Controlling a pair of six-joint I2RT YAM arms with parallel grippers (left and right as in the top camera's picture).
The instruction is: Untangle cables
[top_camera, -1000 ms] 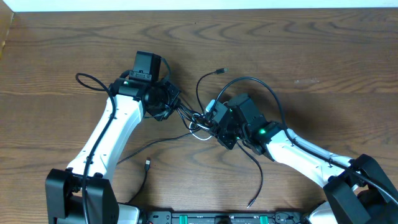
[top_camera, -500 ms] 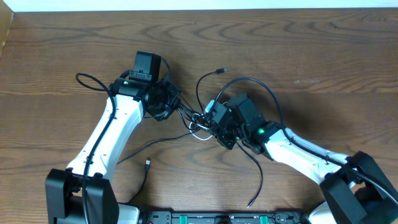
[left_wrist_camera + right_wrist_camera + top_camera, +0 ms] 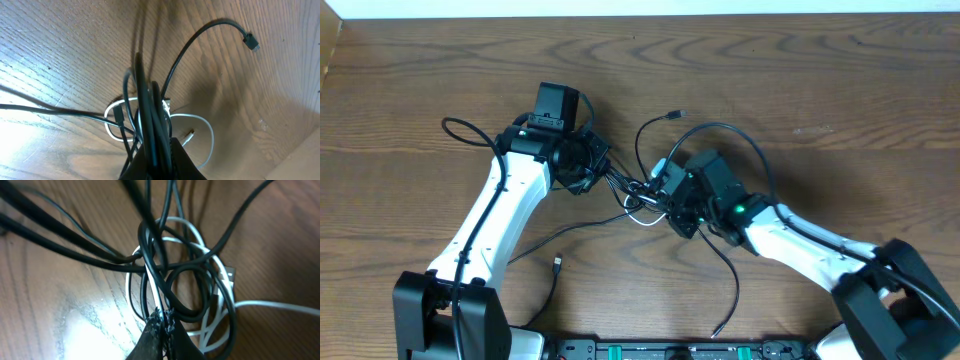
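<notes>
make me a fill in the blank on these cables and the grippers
1. The left gripper is ____ on a bunch of black cables.
2. The right gripper pinches the tangle, whose only non-black cable is ____.
3. In the overhead view, the tangle lies ____ the two grippers.
Missing words: shut; white; between.

The brown wood-grain table (image 3: 840, 80) before me carries the cables (image 3: 642, 196), knotted at its middle, loose ends trailing outward.

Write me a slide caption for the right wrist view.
Right tool shut on the tangled black and white cables, close over the wooden table.
</notes>
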